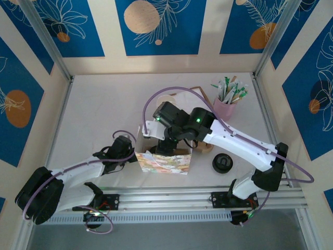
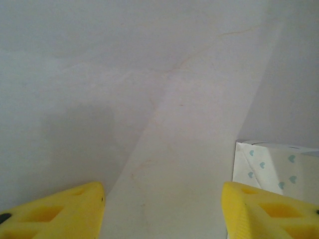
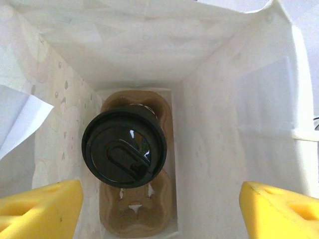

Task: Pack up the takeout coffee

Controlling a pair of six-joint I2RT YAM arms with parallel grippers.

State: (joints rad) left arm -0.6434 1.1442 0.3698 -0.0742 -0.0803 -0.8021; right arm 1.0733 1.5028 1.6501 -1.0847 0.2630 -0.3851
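Right wrist: coffee [image 3: 124, 148] in bagged carrier [image 3: 135, 219]

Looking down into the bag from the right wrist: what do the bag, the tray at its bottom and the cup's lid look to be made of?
Bag: thin white paper, matte, judging by its creases and folded edges.
Tray: probably moulded pulp or cardboard, brown with a dull, fibrous look.
Lid: black plastic, glossy, with bright glints on its moulded top.
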